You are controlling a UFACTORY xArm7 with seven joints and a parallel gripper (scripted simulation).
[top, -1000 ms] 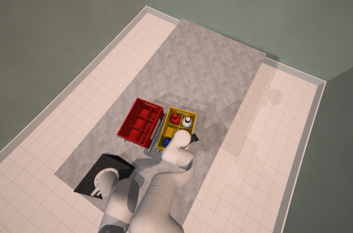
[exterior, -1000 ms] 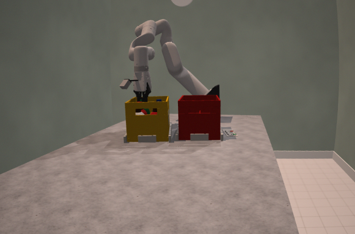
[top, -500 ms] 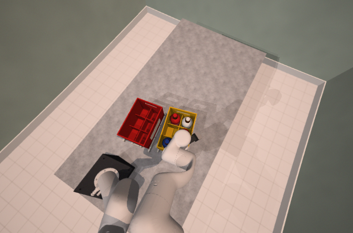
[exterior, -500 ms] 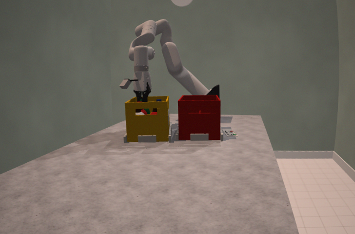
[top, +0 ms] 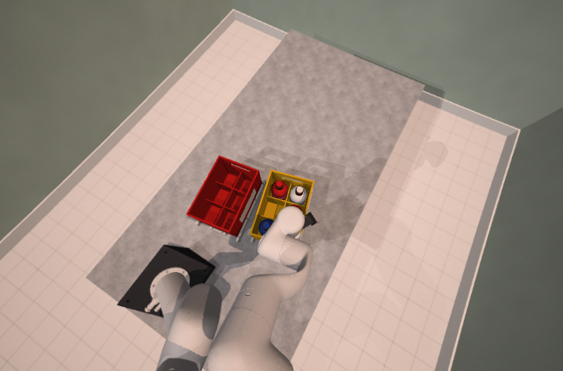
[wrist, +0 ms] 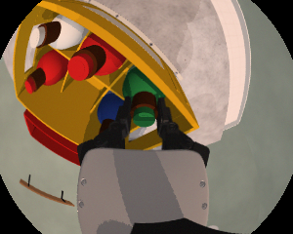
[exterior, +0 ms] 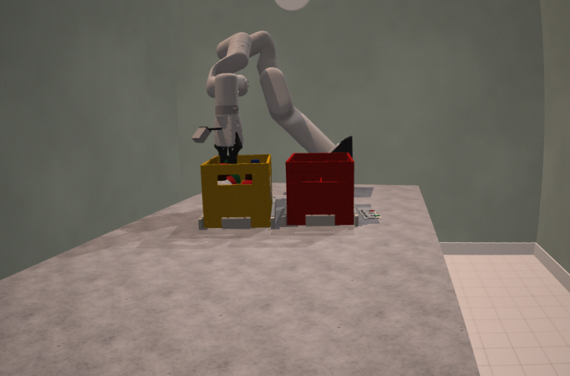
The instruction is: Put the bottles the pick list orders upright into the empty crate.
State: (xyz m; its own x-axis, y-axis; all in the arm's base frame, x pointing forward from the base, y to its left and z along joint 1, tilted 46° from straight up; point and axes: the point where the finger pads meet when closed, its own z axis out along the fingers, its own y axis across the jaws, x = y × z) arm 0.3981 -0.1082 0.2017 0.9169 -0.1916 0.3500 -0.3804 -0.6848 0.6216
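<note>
The yellow crate [top: 262, 205] [exterior: 236, 204] [wrist: 44, 99] holds the bottles. My gripper [exterior: 227, 161] [wrist: 144, 104] is shut on the neck of the green bottle [wrist: 138, 84], which stands in its compartment in the crate's near corner. Beside it is a blue bottle [top: 266, 226] [wrist: 108, 107]. Two red bottles [top: 279, 189] [wrist: 53, 68] [wrist: 104, 54] and a white bottle [top: 298, 194] [wrist: 68, 33] stand farther off. One compartment shows empty. The red crate [top: 207, 188] [exterior: 319, 199] [wrist: 49, 138] is empty. The pick list [exterior: 369, 214] lies beside it, too small to read.
The two crates stand side by side with a narrow gap, among low grey holders [exterior: 236, 222] [exterior: 319, 220] at their feet. The red crate has inner dividers. The black robot base [top: 138, 282] is on the table near the red crate.
</note>
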